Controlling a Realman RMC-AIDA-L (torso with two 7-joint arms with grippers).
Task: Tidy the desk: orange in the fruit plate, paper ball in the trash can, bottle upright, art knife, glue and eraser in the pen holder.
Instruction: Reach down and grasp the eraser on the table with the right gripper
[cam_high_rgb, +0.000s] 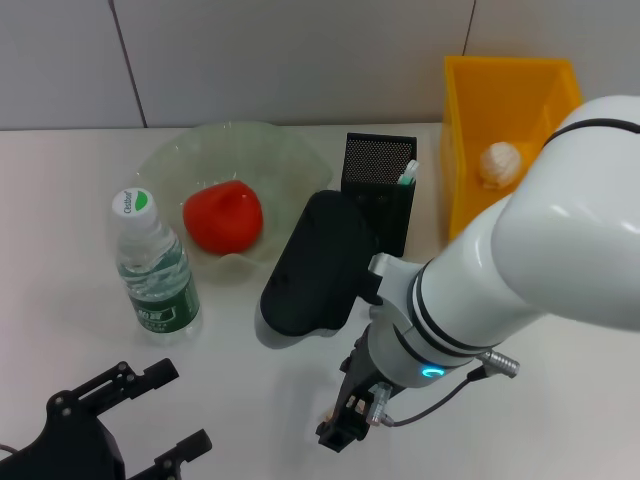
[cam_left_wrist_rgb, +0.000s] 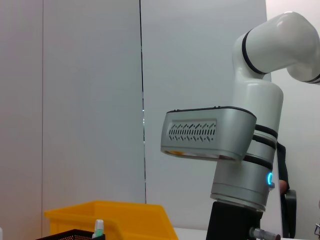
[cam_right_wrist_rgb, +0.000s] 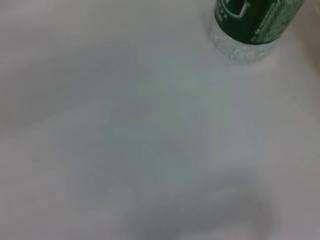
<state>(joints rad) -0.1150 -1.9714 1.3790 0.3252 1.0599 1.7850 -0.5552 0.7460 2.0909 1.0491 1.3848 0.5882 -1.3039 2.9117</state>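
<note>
Two arms reach over a white bench (cam_high_rgb: 80, 330). The left gripper (cam_high_rgb: 150, 415), black, sits at the near left edge of the bench with its fingers spread apart and nothing between them. The right arm descends near the centre front; its gripper (cam_high_rgb: 345, 420) points down close to the bench surface, and whether its fingers are released or clenched cannot be told. The bottle (cam_high_rgb: 152, 265), with a green label and white cap, stands upright on the left, just in front of the translucent fruit plate (cam_high_rgb: 270, 150); its base also shows in the right wrist view (cam_right_wrist_rgb: 247, 25). The orange (cam_high_rgb: 223, 216), reddish in tone, lies inside the fruit plate. The black mesh pen holder (cam_high_rgb: 378, 160) stands right of the plate, with a white, green-tipped item (cam_high_rgb: 408, 174) sticking out of it. The yellow trash can (cam_high_rgb: 470, 120) stands at the far right and holds the paper ball (cam_high_rgb: 500, 163). The left wrist view shows the right arm's forearm, the yellow trash can's rim (cam_left_wrist_rgb: 115, 212) and the pen holder's edge (cam_left_wrist_rgb: 70, 235).
</note>
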